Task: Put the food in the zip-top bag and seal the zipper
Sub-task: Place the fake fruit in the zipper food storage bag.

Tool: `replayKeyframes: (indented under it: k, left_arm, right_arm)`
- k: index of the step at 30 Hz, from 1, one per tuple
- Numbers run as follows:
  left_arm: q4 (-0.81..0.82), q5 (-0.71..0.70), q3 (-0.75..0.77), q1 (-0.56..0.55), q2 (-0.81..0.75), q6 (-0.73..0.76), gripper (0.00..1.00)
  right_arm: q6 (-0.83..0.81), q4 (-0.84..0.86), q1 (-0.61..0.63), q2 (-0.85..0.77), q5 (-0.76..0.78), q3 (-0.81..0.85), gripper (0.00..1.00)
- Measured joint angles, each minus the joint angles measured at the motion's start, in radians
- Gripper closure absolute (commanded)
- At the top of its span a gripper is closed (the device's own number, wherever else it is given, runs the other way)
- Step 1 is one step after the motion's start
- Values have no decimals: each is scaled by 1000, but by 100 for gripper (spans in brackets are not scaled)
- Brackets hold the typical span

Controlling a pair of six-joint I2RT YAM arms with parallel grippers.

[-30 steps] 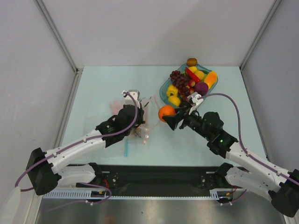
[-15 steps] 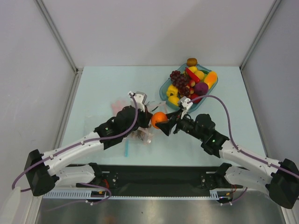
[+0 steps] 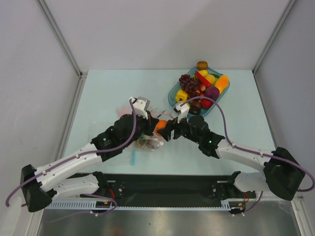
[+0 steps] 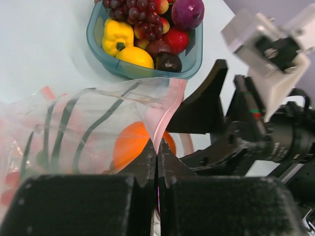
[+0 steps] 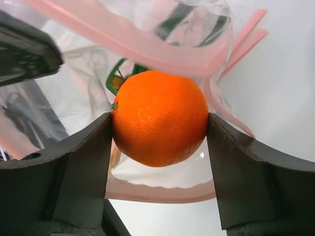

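Note:
My left gripper (image 4: 157,155) is shut on the pink zipper (image 4: 162,120) edge of the clear zip-top bag (image 4: 83,123) and holds its mouth up and open. My right gripper (image 5: 160,120) is shut on an orange (image 5: 160,117), which sits in the bag's mouth between the pink zipper strips (image 5: 147,51). From above the orange (image 3: 160,126) shows between both grippers at the table's middle. Green and dark pieces show through the bag (image 5: 118,73). More food (image 3: 197,88) lies in the teal tray (image 3: 172,96): grapes, yellow pieces, a purple piece.
A brown kiwi-like fruit (image 3: 202,65) lies behind the tray. A short light-blue strip (image 3: 133,156) lies on the table near the left arm. Grey walls close in the table on the left, back and right.
My right gripper has carried the orange left from beside the tray into the bag's mouth. My left gripper has lifted the bag's edge toward it.

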Motion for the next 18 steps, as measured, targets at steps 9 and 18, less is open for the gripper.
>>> replayKeyframes:
  k: [9, 18]
  left_arm:
    - [-7, -47, -18, 0, -21, -8, 100]
    - [-11, -132, -18, 0, 0, -29, 100]
  right_arm:
    - [-10, -27, 51, 43, 38, 49, 9]
    - [-27, -37, 51, -211, 172, -2, 16]
